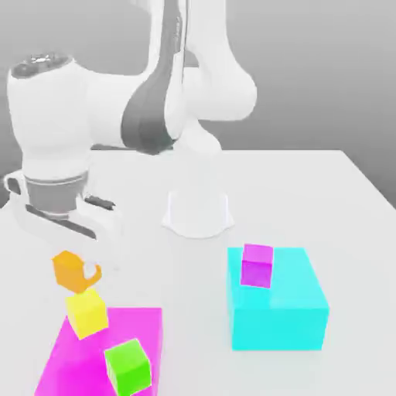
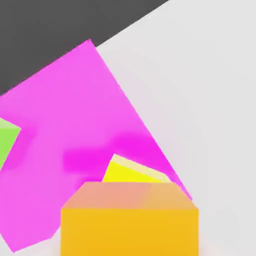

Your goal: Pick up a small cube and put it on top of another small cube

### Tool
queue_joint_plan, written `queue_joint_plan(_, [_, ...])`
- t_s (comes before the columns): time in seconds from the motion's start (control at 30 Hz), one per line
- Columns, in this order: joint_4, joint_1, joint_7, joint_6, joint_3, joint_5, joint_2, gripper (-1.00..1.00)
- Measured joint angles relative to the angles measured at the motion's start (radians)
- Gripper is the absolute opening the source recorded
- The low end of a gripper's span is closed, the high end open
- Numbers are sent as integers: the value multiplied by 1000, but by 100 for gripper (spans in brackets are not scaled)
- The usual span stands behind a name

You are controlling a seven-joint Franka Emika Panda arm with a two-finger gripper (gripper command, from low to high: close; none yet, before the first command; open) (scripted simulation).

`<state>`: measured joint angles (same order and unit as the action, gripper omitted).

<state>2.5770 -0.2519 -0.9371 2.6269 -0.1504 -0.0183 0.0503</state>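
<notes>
Orange cube (image 1: 69,271) is pinched in the pincer (image 1: 78,268), whose fingers are closed on it, and it hangs just under the hand, turned at an angle in the exterior view. A curved orange patch (image 1: 94,276) shows at its side, toward the exterior view's right; what that is, I cannot tell. In the hand view the held cube is close to the camera and covers part of the yellow cube (image 2: 131,171).

Below the pincer, the yellow cube sits on the large flat magenta block (image 1: 116,321), near one of its edges. Its upper corner comes very near the held cube's lower corner in the exterior view, though whether the two touch I cannot tell. Also lower than the pincer, on the same block, is the green cube (image 1: 128,367), on the exterior view's right of the yellow one and apart from it. Darker patches lie on the block's top in the hand view.

Well apart from the pincer, toward the exterior view's right, the large cyan block (image 1: 278,325) stands on the pale worktop (image 1: 193,271), with a small magenta cube (image 1: 257,266) on its top.
</notes>
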Motion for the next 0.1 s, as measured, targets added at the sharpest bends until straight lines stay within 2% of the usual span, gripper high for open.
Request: queue_joint_plan(0.1, [0,0,0,0,0,0,0,100])
